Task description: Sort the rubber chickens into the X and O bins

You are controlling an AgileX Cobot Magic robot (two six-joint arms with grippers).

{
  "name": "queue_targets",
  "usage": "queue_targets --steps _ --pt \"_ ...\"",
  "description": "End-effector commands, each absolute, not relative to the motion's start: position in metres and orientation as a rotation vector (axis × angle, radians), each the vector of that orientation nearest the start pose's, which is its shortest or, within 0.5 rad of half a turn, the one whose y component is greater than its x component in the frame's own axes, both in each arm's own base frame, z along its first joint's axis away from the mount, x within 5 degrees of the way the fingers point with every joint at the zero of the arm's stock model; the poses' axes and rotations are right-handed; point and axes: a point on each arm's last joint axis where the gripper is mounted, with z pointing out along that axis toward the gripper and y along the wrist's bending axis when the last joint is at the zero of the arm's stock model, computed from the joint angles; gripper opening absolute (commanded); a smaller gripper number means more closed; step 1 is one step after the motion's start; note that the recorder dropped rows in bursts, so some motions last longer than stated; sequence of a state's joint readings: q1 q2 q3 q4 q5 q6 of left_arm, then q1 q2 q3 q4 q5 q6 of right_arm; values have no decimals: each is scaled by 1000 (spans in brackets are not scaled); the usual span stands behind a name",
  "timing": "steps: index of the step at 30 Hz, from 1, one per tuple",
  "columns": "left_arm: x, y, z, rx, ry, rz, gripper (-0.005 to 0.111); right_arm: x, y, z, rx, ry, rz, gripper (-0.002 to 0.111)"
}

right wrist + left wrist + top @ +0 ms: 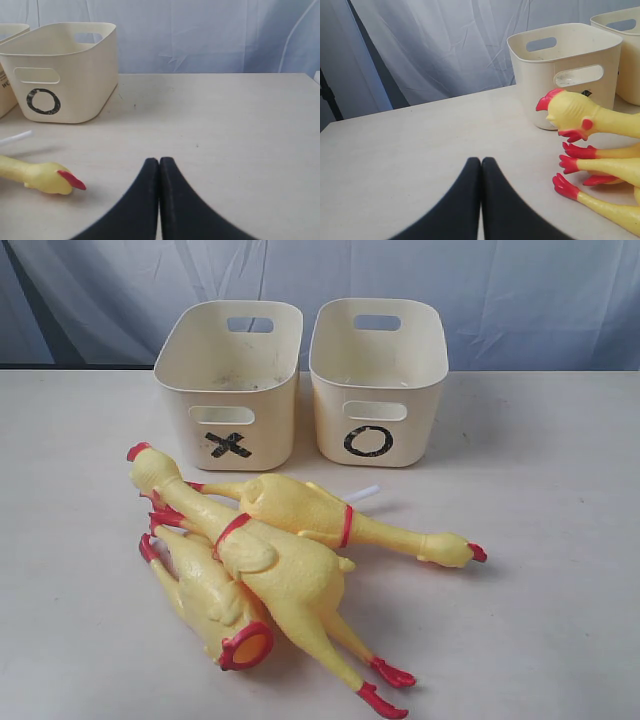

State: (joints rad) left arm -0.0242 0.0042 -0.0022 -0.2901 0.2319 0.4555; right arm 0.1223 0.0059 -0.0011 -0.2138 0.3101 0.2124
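Three yellow rubber chickens lie in a heap in front of the bins. One whole chicken (285, 575) runs diagonally, head (570, 112) near the X bin (270, 435), red feet toward the front. A second chicken (305, 508) lies behind it, its head (47, 178) pointing right. A headless body (205, 595) rests at the left, red neck rim forward. A white tube (362, 492) pokes out behind the second chicken. The O bin (415, 430) stands right of the X bin. My left gripper (481, 161) is shut and empty, left of the chickens' feet (577, 150). My right gripper (159, 161) is shut and empty, right of the second chicken's head.
Both cream bins stand side by side at the back of the pale table (540, 620), and what I see of their insides holds no chickens. A wrinkled blue-white curtain (100, 290) hangs behind the table. Neither arm shows in the exterior view.
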Motion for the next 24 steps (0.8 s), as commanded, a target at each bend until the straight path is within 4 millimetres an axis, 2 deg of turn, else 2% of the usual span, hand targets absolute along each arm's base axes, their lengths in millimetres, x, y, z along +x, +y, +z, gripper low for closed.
queue_targets --steps 1,24 --pt "55 -7 194 208 1687 55 0 55 1 186 -56 1780 30 0" --pt "55 -7 194 208 1687 55 0 55 1 186 -39 1783 55 0"
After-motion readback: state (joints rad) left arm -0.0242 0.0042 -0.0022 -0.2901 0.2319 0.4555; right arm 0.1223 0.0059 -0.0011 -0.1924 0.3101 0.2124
